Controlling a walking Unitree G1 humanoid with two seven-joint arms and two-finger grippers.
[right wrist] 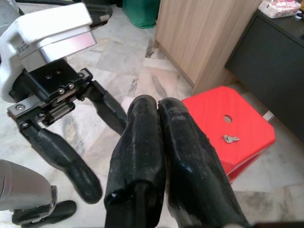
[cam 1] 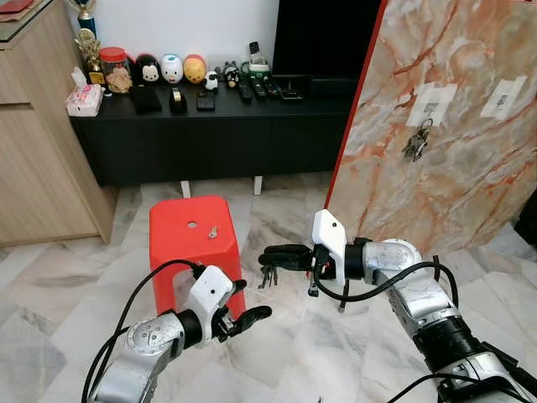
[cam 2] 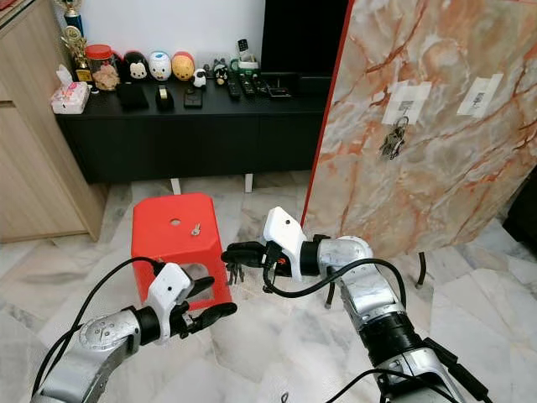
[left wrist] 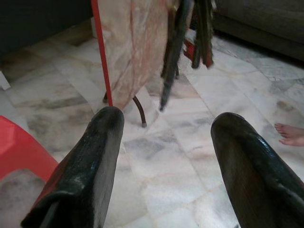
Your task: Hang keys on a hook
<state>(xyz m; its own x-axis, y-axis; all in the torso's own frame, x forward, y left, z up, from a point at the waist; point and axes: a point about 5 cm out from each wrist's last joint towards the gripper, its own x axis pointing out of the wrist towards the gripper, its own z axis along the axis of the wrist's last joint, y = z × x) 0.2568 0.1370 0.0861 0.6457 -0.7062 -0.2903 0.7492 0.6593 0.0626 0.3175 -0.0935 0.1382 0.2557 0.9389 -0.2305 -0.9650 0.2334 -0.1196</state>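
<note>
Keys under right gripper (cam 1: 277,254): a small dark bunch (cam 1: 268,275) hangs below the pressed-together fingertips; the grip point is hidden in the head views, and the right wrist view conceals the bunch behind the fingers (right wrist: 142,156).
Marble-patterned board (cam 1: 445,126): upper and right parts cut off by the picture's edge.
Bunch on the board (cam 1: 417,141): its hook is too small to make out against the white label.
Small key on red stool (right wrist: 231,138): shape too small to tell, possibly a pair.
Bare foot (left wrist: 290,134): cut off at the edge of the left wrist view.
Trophy (cam 1: 85,17): top cut off.
</note>
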